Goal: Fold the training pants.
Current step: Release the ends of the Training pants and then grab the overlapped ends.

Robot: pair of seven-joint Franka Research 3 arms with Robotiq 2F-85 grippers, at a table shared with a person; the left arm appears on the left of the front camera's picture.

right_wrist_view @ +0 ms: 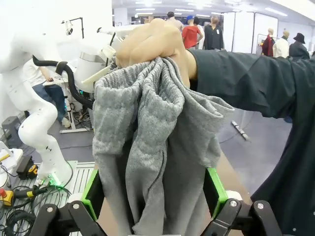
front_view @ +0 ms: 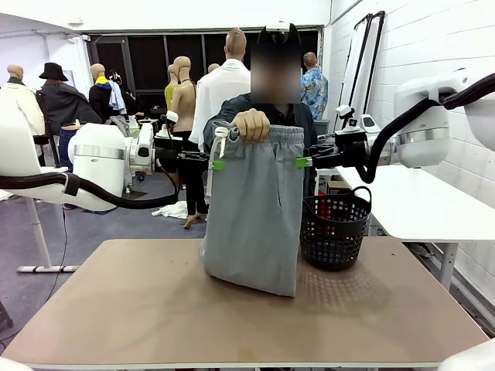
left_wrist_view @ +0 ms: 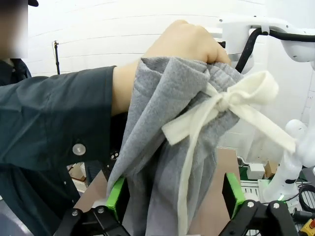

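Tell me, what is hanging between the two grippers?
The training pants, gripped at the waistband by the person's hand, hang between the left gripper and the right gripper in the front view.

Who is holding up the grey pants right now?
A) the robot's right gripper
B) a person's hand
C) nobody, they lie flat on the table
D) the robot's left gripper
B: a person's hand clutches the pants at the top, so they hang down to the table, while the left gripper and the right gripper stand open on either side.
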